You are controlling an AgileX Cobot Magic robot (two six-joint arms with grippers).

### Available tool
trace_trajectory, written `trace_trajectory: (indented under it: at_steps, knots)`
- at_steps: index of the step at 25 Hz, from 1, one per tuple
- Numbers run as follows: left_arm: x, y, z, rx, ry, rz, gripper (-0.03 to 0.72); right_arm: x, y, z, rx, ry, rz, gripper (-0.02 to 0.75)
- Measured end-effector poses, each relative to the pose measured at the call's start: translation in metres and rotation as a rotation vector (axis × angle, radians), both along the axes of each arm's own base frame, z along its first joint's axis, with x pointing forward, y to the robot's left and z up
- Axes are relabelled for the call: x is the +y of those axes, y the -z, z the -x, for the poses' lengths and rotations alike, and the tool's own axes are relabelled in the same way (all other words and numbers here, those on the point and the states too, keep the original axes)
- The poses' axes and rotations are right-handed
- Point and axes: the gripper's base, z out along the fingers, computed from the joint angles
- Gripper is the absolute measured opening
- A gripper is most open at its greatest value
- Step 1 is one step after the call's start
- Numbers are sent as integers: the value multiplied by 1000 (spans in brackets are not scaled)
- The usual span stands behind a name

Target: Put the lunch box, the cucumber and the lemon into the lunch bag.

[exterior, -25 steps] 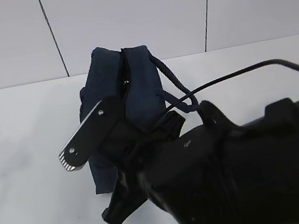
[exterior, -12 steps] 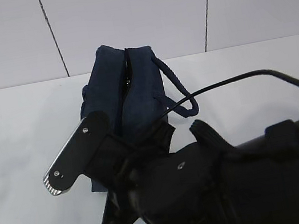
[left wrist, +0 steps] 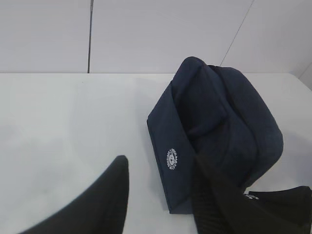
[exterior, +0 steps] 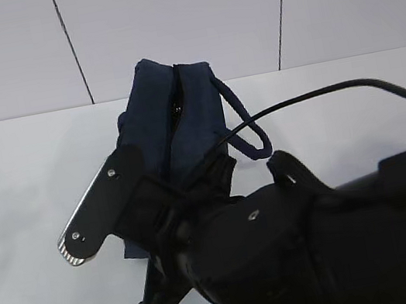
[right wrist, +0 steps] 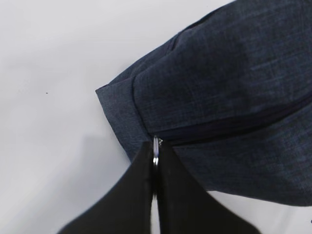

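The dark navy lunch bag (exterior: 173, 118) stands on the white table, with its zipper line (exterior: 175, 102) running along the top and its handle (exterior: 240, 118) looped at the right. My right gripper (right wrist: 156, 146) is shut on the silver ring zipper pull (right wrist: 155, 146) at the bag's near corner. The zipper (right wrist: 229, 127) behind it looks closed. My left gripper (left wrist: 158, 161) is open. One finger (left wrist: 105, 195) is over the table and the other (left wrist: 212, 195) is in front of the bag's side (left wrist: 214, 122). The lunch box, cucumber and lemon are out of view.
My right arm (exterior: 307, 252) fills the lower right of the exterior view and hides the bag's near end; its cable (exterior: 334, 89) arcs over the table. White table (exterior: 18, 176) lies left of the bag, with a panelled wall (exterior: 180, 22) behind.
My right arm has stayed nearly in place with the zipper pull. The gap along the bag's top has narrowed to a thin line.
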Motion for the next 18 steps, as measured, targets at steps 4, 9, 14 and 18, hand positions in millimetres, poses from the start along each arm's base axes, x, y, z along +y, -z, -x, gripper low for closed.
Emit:
trace_trajectory:
  at_steps: [4,9,14,18]
  knots:
    - [0,0,0,0,0,0,308,0,0,0,-6,-11,12,8]
    - [0,0,0,0,0,2,308,0,0,0,-19,-31,36,8]
    - [0,0,0,0,0,2,308,0,-1,-1,-42,-51,50,8]
    - [0,0,0,0,0,2,308,0,-2,-2,-58,-54,59,8]
